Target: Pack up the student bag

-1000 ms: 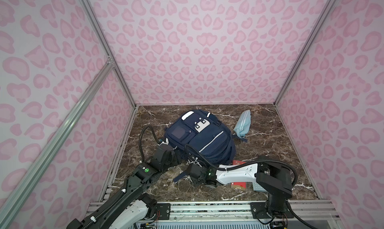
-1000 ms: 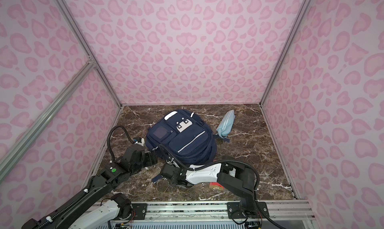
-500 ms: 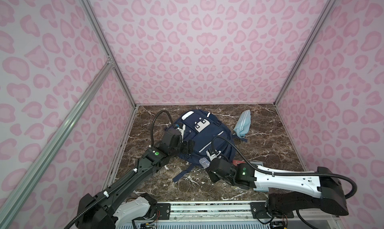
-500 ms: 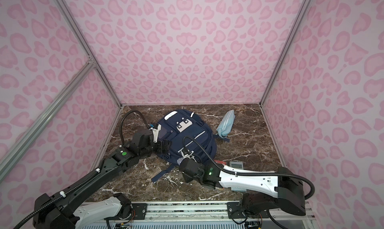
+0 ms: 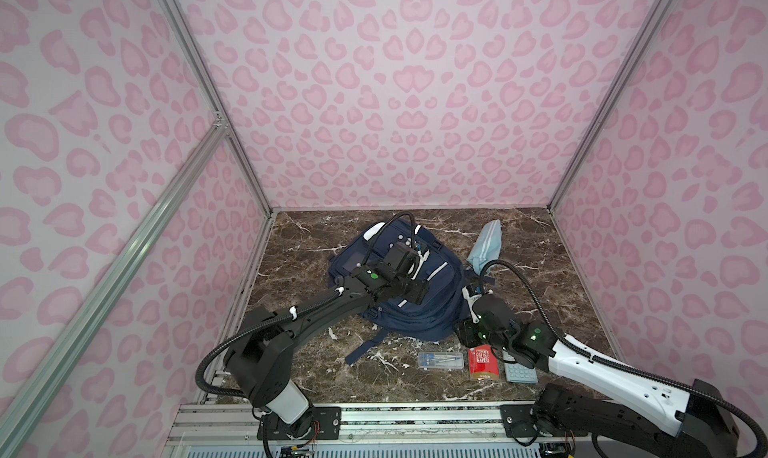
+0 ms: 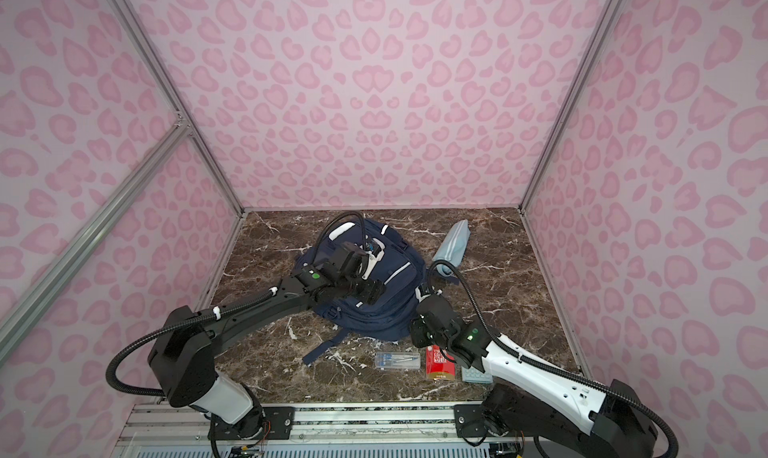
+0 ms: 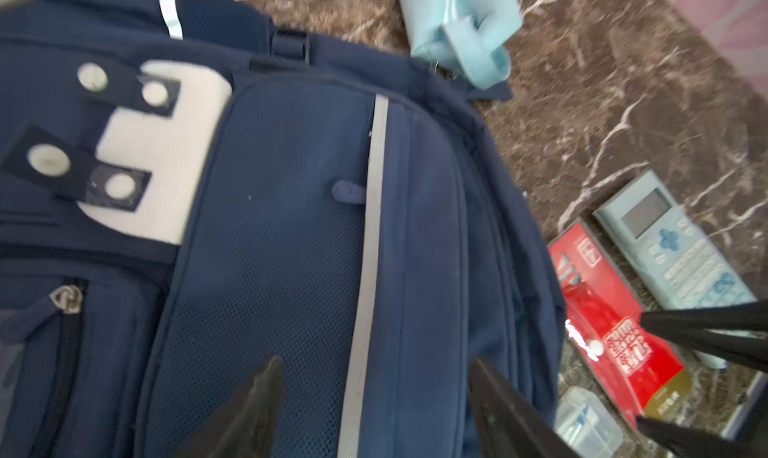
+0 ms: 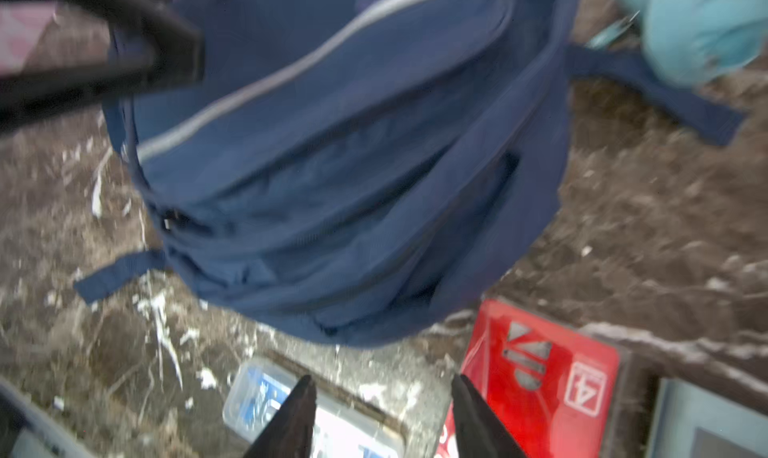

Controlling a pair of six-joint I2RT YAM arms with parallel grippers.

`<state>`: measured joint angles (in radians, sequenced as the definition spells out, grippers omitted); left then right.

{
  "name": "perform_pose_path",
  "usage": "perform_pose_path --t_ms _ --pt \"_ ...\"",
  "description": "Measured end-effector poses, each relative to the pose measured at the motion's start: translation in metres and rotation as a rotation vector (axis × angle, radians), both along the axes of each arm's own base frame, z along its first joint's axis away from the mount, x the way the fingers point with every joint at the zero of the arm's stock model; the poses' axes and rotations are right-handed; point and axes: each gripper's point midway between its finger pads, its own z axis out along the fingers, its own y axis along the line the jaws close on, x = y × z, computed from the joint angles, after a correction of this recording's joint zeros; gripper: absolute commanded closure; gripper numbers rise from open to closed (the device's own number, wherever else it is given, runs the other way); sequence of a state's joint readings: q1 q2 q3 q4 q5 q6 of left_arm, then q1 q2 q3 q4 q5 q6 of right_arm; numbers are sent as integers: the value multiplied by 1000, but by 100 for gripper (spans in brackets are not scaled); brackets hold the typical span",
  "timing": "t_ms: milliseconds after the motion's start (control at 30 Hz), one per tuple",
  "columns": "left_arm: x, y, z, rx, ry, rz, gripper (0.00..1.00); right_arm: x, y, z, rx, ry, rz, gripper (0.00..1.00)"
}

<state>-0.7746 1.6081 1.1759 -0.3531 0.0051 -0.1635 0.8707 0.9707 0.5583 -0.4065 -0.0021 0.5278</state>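
Pink spotted walls close in a dark marble counter (image 5: 299, 269), and the student bag (image 5: 419, 323) lies flat near its middle, front side up, in both top views. My left gripper (image 7: 374, 368) hangs right over the bag's front panel, astride the grey stripe, its jaws spread wide with nothing between them; whether the tips touch the fabric I cannot tell. My right gripper (image 8: 382, 383) is off the bag, just beside its near edge, low over the counter between a clear case (image 8: 257, 393) and a red box (image 8: 540, 373); its jaws stand apart too, empty. A calculator (image 5: 519, 373) lies next to the red box, and a light-blue pouch (image 5: 486, 244) sits by the bag's far right side.
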Motion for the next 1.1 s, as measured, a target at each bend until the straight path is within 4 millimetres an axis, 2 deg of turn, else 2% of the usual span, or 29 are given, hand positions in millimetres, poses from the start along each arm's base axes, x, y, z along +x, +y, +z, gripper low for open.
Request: perform_pose_path --t_ms 100,133,233,333,433,500,733,867,967,1100 --pt "-5 4 -10 5 8 3 27 -33 14 -13 -12 -1 147 16" --pt "-8 6 -14 4 17 8 27 -37 13 -17 -28 -8 163 12" --pt "-15 5 -18 -40 61 4 27 -35 8 -28 -81 -29 170 8" --pt "-14 2 -4 -109 47 14 27 -29 7 -43 -109 -2 171 8" --pt "-17 5 5 -142 29 15 27 -31 17 -53 -115 37 224 8" --pt "-20 9 4 -145 37 27 27 -36 27 -58 -114 70 278 9" --pt "-35 26 -14 -130 71 50 27 -54 47 -76 -169 129 391 21" --pt "-37 28 -11 -141 64 52 27 -64 58 -78 -205 137 423 31" --pt "-37 28 -5 -160 51 56 27 -61 63 -82 -272 114 406 40" --pt "-37 32 1 -168 32 63 27 -49 68 -85 -343 63 349 63"
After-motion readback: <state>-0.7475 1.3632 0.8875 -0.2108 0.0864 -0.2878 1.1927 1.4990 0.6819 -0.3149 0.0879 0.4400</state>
